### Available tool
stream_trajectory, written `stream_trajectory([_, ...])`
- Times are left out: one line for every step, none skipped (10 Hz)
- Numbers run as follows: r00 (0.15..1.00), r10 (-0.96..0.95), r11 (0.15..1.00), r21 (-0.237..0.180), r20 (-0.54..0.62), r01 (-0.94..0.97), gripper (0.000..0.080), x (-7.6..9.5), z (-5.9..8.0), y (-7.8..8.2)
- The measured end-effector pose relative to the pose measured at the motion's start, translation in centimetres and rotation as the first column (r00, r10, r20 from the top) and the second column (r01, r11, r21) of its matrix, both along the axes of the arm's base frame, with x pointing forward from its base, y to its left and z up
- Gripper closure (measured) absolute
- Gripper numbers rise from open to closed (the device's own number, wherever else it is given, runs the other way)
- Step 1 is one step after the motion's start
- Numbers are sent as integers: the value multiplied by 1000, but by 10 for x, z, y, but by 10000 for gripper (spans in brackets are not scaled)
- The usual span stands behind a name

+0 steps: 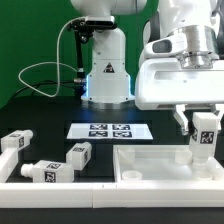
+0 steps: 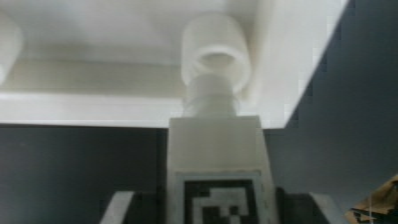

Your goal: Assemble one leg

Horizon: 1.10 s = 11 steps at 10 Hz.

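- Nearest the wrist cam: the held leg (image 2: 221,170), tag face toward the lens. Its narrow end is aimed at a round corner socket (image 2: 217,58).
- Fingers (image 1: 184,121) are closed on the leg's sides and pinch it upright, w/ nothing else in the grip.
- Ext. view: the leg hangs over the tray-shaped top (image 1: 160,166), at the corner toward the exterior view's right. Its lower end is inside the rim, at or just above the socket (actual contact can't be told).
- Three spare legs (image 1: 78,152) lie on the dark surface (image 1: 40,110), well apart from the tray, at the exterior view's left. The marker board (image 1: 110,130) sits just behind the tray.
- Step in hand, as I judge it: seating the leg in its socket. The pick is done and alignment looks approx. right.
- Next move calls for:
  - holding the leg vertical and centred;
  - a gentle push down, then prob. a twist w/ re-grips.
- Risk: an off-axis entry could jam the leg or shove the tray.
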<state>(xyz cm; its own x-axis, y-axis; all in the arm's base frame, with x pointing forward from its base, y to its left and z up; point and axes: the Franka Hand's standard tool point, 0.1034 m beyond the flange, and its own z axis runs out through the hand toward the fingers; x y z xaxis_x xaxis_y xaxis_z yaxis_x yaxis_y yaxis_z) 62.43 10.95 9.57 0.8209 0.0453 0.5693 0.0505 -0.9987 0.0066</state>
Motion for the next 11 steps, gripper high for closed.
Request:
stream_trajectory([1000, 0, 1000, -4, -4, 0, 515, 0, -4, -1])
stream_trajectory([1000, 2, 1000, -5, -6, -2, 515, 1, -6, -1])
stream_trajectory([1000, 4, 1000, -6, -7, -4, 515, 3, -9, 1])
stream_trajectory([1000, 9, 1000, -7, -7, -9, 515, 4, -11, 4])
stream_trajectory([1000, 11, 1000, -7, -8, -11, 515, 5, -13, 6])
stream_trajectory([1000, 12, 1000, -9, -9, -12, 515, 6, -16, 6])
stream_trajectory([1000, 13, 1000, -10, -6, -13, 515, 7, -18, 7])
stream_trajectory([1000, 13, 1000, -10, 12, -13, 515, 8, -17, 7])
stream_trajectory([999, 15, 1000, -11, 34, -15, 515, 8, -17, 7])
stream_trajectory([999, 15, 1000, -12, 39, -15, 515, 7, -17, 7])
stream_trajectory([999, 20, 1000, -15, 37, -19, 515, 7, -17, 8])
